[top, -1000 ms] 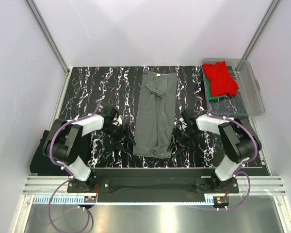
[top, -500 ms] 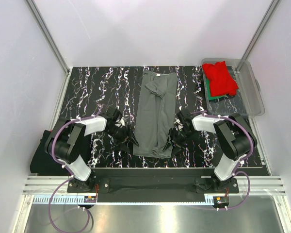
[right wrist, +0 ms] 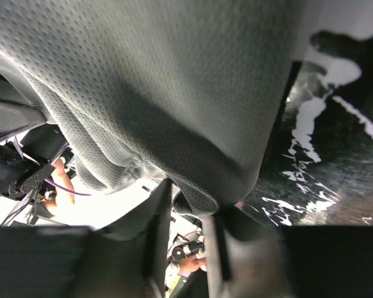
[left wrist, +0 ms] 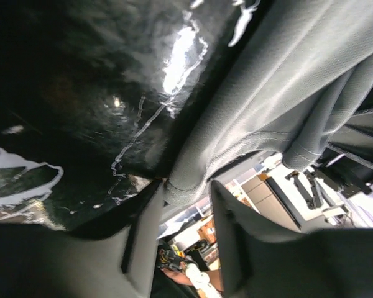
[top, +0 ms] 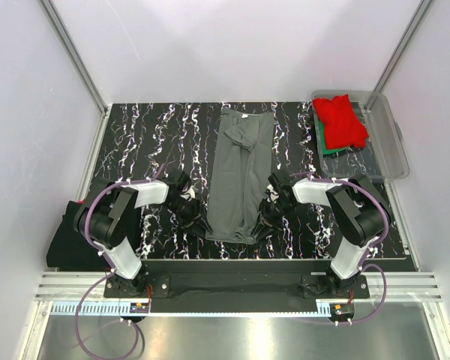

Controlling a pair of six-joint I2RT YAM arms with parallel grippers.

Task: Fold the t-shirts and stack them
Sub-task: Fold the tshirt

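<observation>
A dark grey t-shirt (top: pixel 240 176) lies folded into a long strip down the middle of the black marbled table (top: pixel 142 135). My left gripper (top: pixel 197 223) is at its near left corner. In the left wrist view the jaws (left wrist: pixel 185 186) are open, with the shirt's hem (left wrist: pixel 286 81) between the fingertips. My right gripper (top: pixel 261 223) is at the near right corner. In the right wrist view it (right wrist: pixel 193 202) is nearly closed, with a fold of the grey cloth (right wrist: pixel 161 81) hanging between the fingers. A red t-shirt (top: pixel 341 120) lies on a green one (top: pixel 326 144).
The red and green shirts sit in a clear plastic tub (top: pixel 386 142) at the back right corner. A black cloth (top: pixel 64 244) lies off the table's left edge beside the left arm's base. White walls enclose the table.
Both grippers have moved inward from either side of the grey shirt to its near corners. Its hem now sits between their fingers. The shirt has not visibly shifted.
</observation>
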